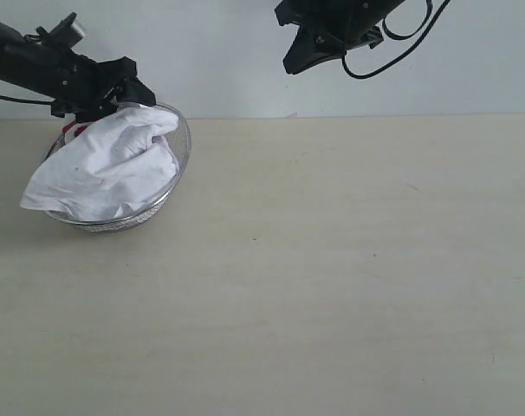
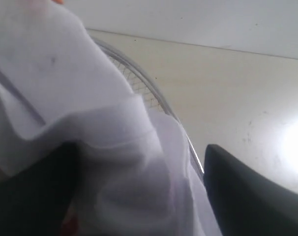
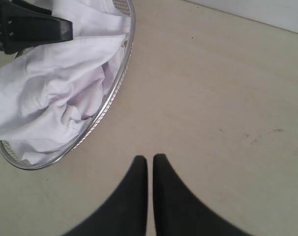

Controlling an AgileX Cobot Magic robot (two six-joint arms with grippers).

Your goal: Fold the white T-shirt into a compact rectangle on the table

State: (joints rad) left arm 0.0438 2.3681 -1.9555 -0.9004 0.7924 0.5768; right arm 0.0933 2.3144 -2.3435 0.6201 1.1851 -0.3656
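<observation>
The white T-shirt (image 1: 106, 169) lies crumpled in a silver wire-mesh bowl (image 1: 184, 143) at the far left of the table (image 1: 332, 260), one corner hanging over the rim. My left gripper (image 1: 128, 95) is at the bowl's back edge, open wide. In the left wrist view its fingers (image 2: 247, 196) stand on either side of a bunch of T-shirt (image 2: 90, 98) cloth, with the bowl's rim (image 2: 139, 78) just behind. My right gripper (image 1: 319, 43) hangs high over the back of the table, shut and empty (image 3: 150, 158). Its wrist view shows the T-shirt (image 3: 55, 83) and the bowl (image 3: 114, 88).
A pale wall runs behind the table. Bare tabletop (image 3: 213, 98) stretches to the right of the bowl and toward the front. The left arm's black finger (image 3: 31, 27) reaches over the bowl in the right wrist view.
</observation>
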